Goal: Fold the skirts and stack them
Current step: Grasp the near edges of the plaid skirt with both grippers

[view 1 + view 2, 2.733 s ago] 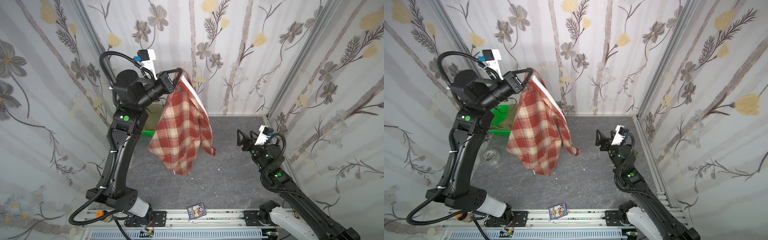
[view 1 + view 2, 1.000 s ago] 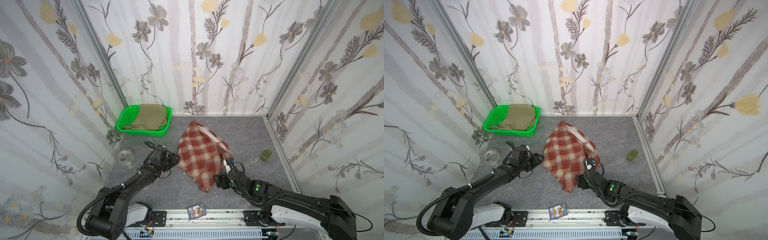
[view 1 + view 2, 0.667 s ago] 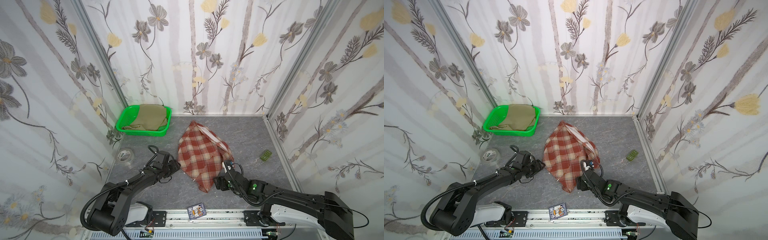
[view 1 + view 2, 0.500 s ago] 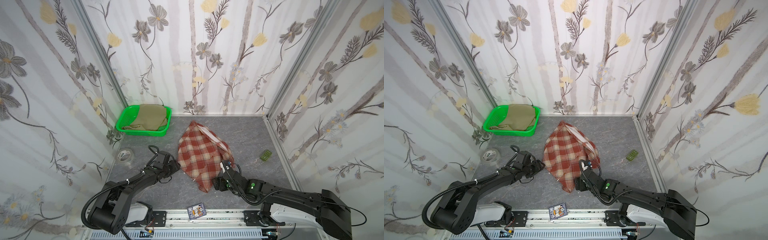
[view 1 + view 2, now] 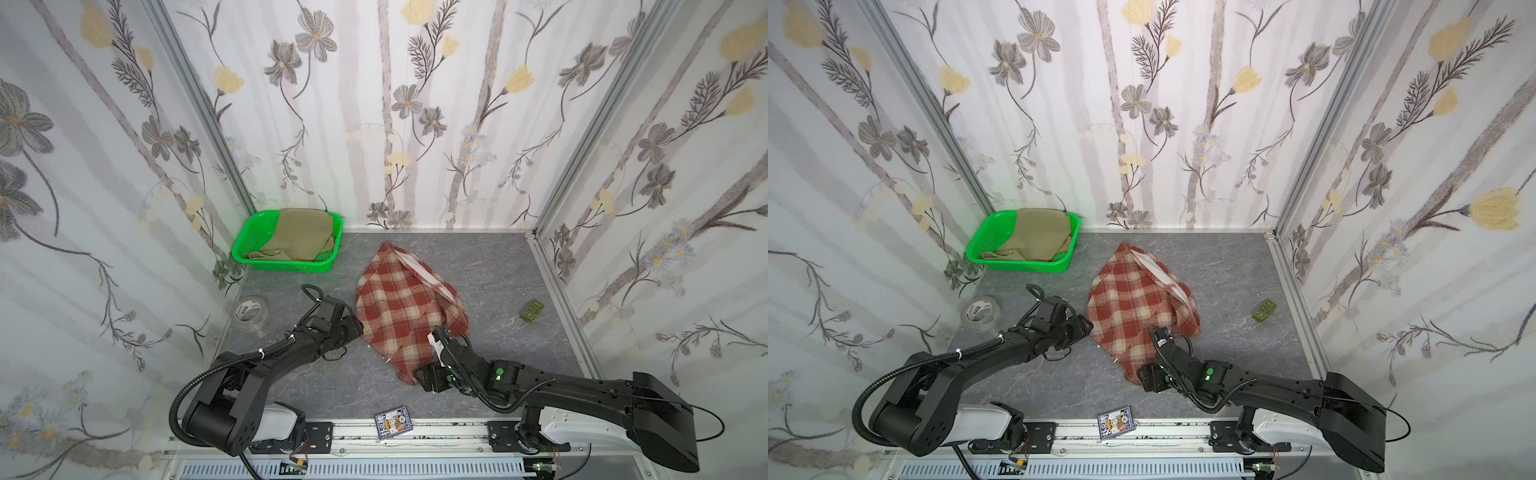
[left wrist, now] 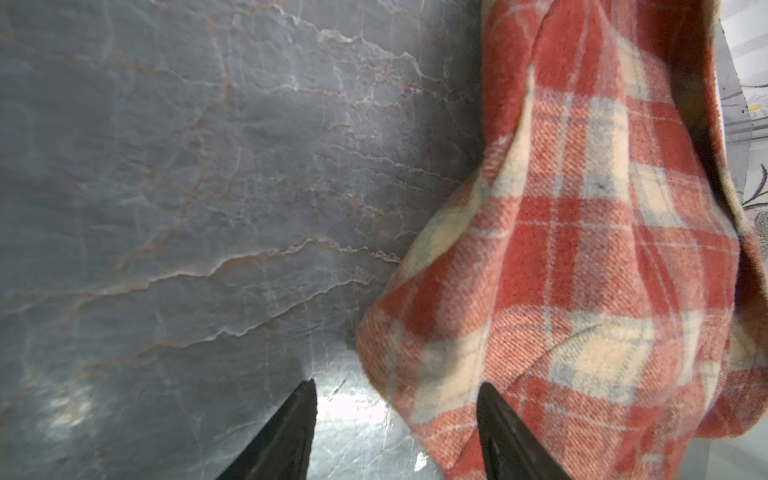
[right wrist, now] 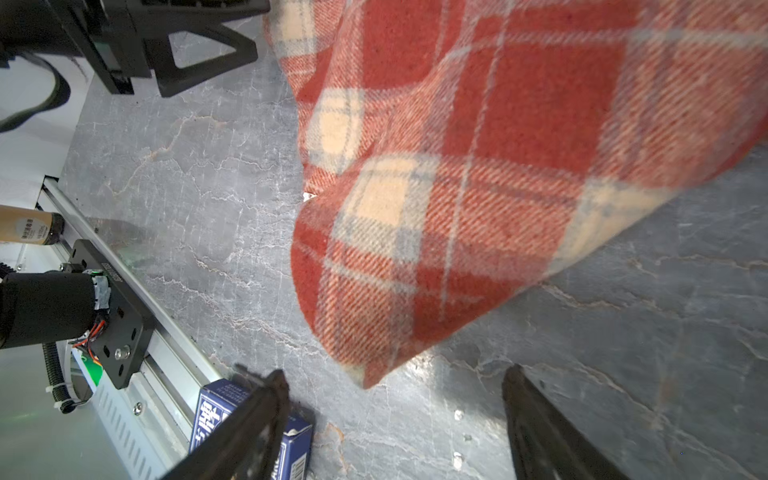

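A grey stone-patterned tabletop sits inside floral-papered walls. The red, rust and cream plaid skirt lies crumpled near the middle of it, roughly diamond-shaped, with a pale inner band showing along its far right edge. The khaki skirt lies bunched inside a green basket at the far left corner, well apart from the plaid one.

2 black arms reach in low from the near edge. The left gripper is at the plaid skirt's left edge. The left wrist view shows its jaws spread apart, with a corner of the cloth between them, not clamped. The right gripper is at the skirt's near corner. The right wrist view shows its jaws wide apart, the cloth's tip just ahead of them.

A roll of clear tape lies by the left wall, a small green block lies near the right wall, and a blue card box sits on the near rail.
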You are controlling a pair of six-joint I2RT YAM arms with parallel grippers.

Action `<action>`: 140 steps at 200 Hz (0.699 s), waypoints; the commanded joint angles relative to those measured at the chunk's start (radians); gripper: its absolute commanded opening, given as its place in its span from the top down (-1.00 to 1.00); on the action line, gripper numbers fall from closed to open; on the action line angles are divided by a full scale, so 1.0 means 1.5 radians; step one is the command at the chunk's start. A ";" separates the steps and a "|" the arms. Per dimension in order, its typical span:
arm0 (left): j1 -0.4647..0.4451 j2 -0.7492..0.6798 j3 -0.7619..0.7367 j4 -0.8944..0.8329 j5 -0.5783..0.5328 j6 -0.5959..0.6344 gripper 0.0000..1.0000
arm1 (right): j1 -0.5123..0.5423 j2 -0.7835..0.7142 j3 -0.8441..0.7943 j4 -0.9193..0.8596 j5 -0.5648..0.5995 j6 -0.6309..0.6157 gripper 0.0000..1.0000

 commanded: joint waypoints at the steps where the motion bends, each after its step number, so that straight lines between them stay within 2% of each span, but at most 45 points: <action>1: -0.001 0.027 0.015 0.010 -0.019 0.011 -0.28 | 0.005 0.018 0.011 0.016 -0.007 0.000 -0.61; 59: -0.003 0.090 0.041 0.032 -0.037 0.018 -0.20 | 0.019 0.100 0.057 0.008 -0.016 -0.024 -0.61; 111: -0.004 0.127 0.051 0.042 -0.028 0.024 0.13 | 0.028 0.164 0.090 -0.011 -0.018 -0.034 -0.54; 140: -0.005 0.131 0.044 0.044 -0.025 0.028 0.22 | 0.031 0.182 0.101 -0.043 0.004 -0.020 -0.53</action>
